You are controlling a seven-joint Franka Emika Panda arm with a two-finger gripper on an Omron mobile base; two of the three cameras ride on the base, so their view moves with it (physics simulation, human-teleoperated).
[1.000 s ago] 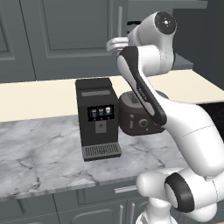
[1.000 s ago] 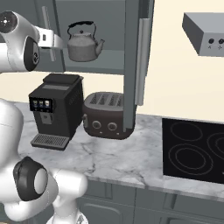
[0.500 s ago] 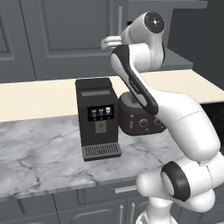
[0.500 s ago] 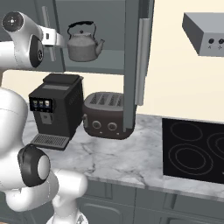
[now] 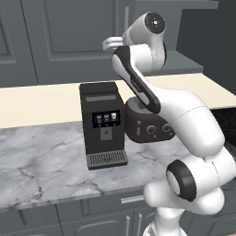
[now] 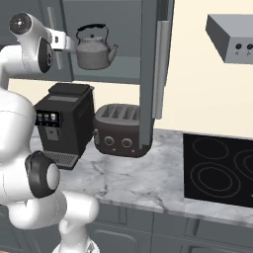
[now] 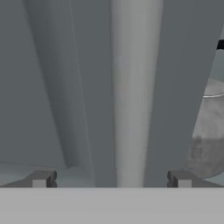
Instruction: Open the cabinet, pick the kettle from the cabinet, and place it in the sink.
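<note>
The arm has swung nearer the cabinet (image 6: 148, 74), its wide-open gripper (image 7: 111, 179) straddling the left door's handle (image 7: 131, 87), while the kettle (image 6: 94, 49) waits on the shelf just beyond.

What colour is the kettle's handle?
Black, arched over the silver-grey kettle; clearest in the right base view.

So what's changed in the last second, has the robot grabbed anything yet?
Not yet. The arm has swung its open hand toward the cabinet, lining up on a door handle, grasping nothing. The kettle, coffee machine and toaster haven't moved.
</note>
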